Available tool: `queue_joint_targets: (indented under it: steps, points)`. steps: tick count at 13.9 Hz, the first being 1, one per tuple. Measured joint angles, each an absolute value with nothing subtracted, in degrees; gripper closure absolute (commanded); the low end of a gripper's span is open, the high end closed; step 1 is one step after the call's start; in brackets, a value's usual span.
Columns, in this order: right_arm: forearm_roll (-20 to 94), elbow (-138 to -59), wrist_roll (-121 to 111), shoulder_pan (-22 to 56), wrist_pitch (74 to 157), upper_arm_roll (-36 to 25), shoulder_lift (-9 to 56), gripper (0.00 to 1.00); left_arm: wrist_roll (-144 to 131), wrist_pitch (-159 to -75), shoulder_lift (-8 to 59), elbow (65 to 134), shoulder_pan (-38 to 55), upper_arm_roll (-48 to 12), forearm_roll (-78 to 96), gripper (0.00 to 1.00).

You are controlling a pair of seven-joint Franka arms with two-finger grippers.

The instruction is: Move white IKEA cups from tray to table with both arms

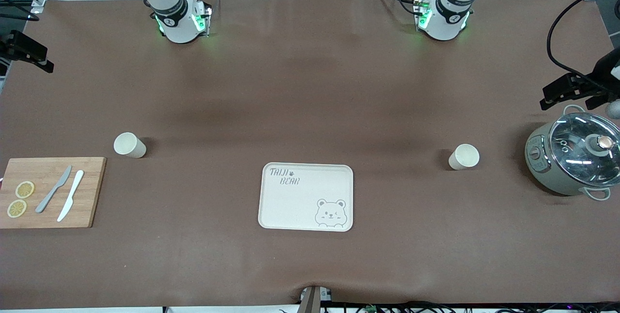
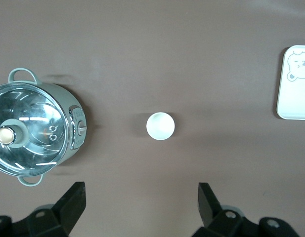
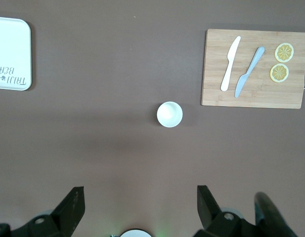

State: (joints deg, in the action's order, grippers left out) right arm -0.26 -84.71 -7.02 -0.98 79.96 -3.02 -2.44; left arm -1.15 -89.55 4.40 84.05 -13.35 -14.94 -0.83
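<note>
Two white IKEA cups stand upright on the brown table. One cup [image 1: 129, 145] is toward the right arm's end, beside the cutting board; it also shows in the right wrist view [image 3: 169, 114]. The other cup [image 1: 464, 156] is toward the left arm's end, beside the pot; it also shows in the left wrist view [image 2: 160, 126]. My left gripper [image 2: 141, 190] is open and empty, high over the table by its cup. My right gripper [image 3: 140, 190] is open and empty, high over the table between its base and its cup.
A cream bear-printed tray [image 1: 306, 196] lies at the table's middle, nearer the front camera than both cups. A wooden cutting board [image 1: 53, 192] with two knives and two lemon slices lies at the right arm's end. A glass-lidded pot [image 1: 574, 155] stands at the left arm's end.
</note>
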Motion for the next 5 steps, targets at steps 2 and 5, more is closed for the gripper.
queue_joint_targets:
  steps: [2, 5]
  points:
    - [-0.3, -84.7, -7.0, -1.1, 80.0, -3.0, -2.4, 0.0, -1.2, -88.7, 4.4, 84.0, -13.4, -14.9, -0.8, 0.0]
    - [-0.3, -84.7, -7.0, -1.1, 80.1, -3.0, -2.4, 0.0, -1.2, -87.8, 4.3, 84.0, -13.5, -14.9, -0.8, 0.0]
